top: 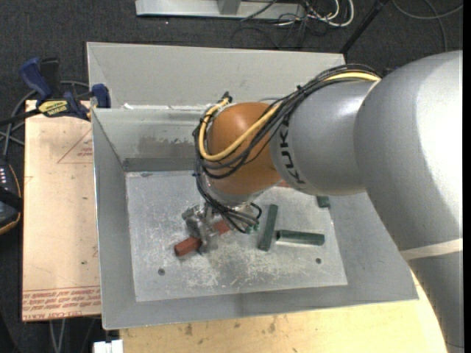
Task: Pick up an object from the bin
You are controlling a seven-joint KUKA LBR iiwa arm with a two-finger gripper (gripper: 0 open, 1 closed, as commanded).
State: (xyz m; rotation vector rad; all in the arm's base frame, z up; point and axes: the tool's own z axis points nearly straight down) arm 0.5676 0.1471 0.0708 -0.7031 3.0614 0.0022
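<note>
a small red-brown block (pixel 187 247) lies on the floor of the grey bin (pixel 147 271). to pick it up well, i think the tool should sit square over the block, squeeze softly, then lift straight up so it does not slip. the gripper (pixel 202 229) is down low, over the middle of the block, so close it may be touching. i cannot tell if it is open or closed, or holding anything. further right of the block lies a dark green stick (pixel 267 227).

Dark carpet floor (pixel 51 20), tangled cables (pixel 324 9)
</note>
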